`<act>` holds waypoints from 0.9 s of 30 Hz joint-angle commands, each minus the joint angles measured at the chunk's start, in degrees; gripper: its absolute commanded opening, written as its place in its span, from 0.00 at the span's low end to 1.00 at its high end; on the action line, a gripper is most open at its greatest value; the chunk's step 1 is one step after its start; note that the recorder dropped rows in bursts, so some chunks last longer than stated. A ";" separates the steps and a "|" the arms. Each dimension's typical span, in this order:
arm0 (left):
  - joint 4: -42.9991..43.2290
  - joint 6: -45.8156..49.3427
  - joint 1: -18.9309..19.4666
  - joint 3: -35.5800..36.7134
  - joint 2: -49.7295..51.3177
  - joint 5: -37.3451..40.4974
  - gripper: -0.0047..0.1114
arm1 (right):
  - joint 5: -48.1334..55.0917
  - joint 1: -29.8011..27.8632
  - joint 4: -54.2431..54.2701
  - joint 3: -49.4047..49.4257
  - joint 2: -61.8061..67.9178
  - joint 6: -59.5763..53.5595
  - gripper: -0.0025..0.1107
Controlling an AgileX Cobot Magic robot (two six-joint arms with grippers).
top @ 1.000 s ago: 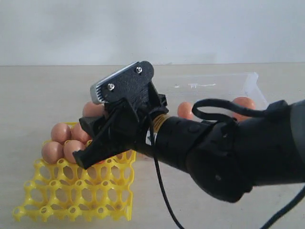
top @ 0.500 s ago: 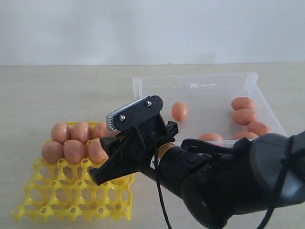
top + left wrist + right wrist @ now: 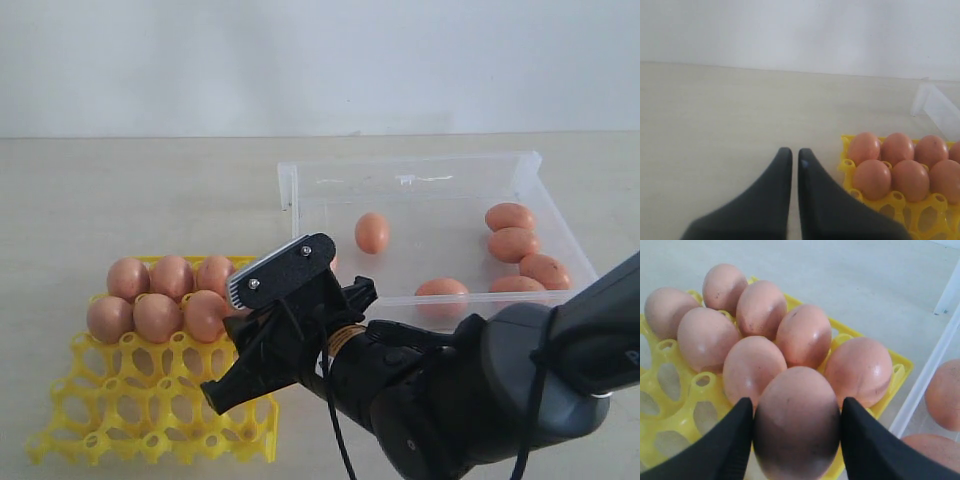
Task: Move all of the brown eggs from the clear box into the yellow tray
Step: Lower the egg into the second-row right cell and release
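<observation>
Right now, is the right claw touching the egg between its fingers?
Touching. The right wrist view shows both fingers of the right claw pressed against the sides of the egg, no gap.

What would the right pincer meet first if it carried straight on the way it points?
Probably the yellow tray: the right pincer, shut on a brown egg, slants down at a bare part of it beside the seated eggs. Depth is unclear.
</observation>
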 commanded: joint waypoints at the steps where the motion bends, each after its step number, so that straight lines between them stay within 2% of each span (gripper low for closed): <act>1: 0.31 -0.01 -0.36 0.23 -0.20 -0.41 0.08 | -1.89 -0.05 0.06 0.12 -0.05 -2.11 0.02; 11: 0.31 -0.01 -0.36 0.23 -0.20 -0.41 0.08 | -2.02 -0.05 0.06 0.12 0.05 -3.67 0.02; 17: 0.31 -0.01 -0.36 0.23 -0.20 -0.41 0.08 | -1.78 -0.05 0.06 0.12 0.05 -3.67 0.07; 27: 0.31 -0.01 -0.36 0.23 -0.20 -0.41 0.08 | 4.21 -0.05 3.73 -3.36 0.05 -3.87 0.07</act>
